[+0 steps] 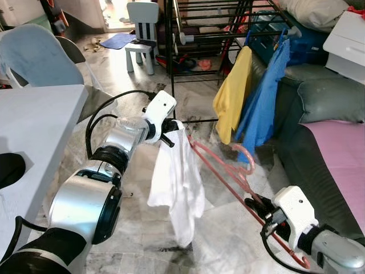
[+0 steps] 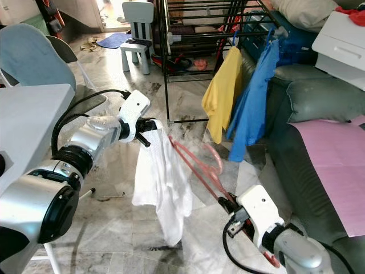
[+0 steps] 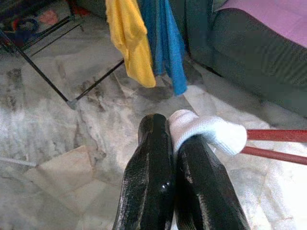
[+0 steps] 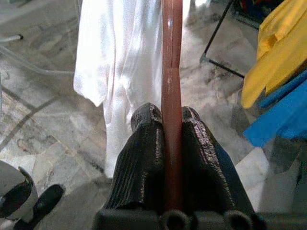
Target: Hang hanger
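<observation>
Red hanger point(image 1: 228, 171) spans my two grippers

My right gripper point(image 4: 171, 120) clamps its bar; my left gripper point(image 3: 176, 139), at ten o'clock, pinches the white garment point(image 1: 179, 182) draped there

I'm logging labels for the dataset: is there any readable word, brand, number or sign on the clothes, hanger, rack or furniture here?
None can be read.
White garment, red hanger, yellow shirt, blue shirt, drying rack: no print or label visible.
</observation>
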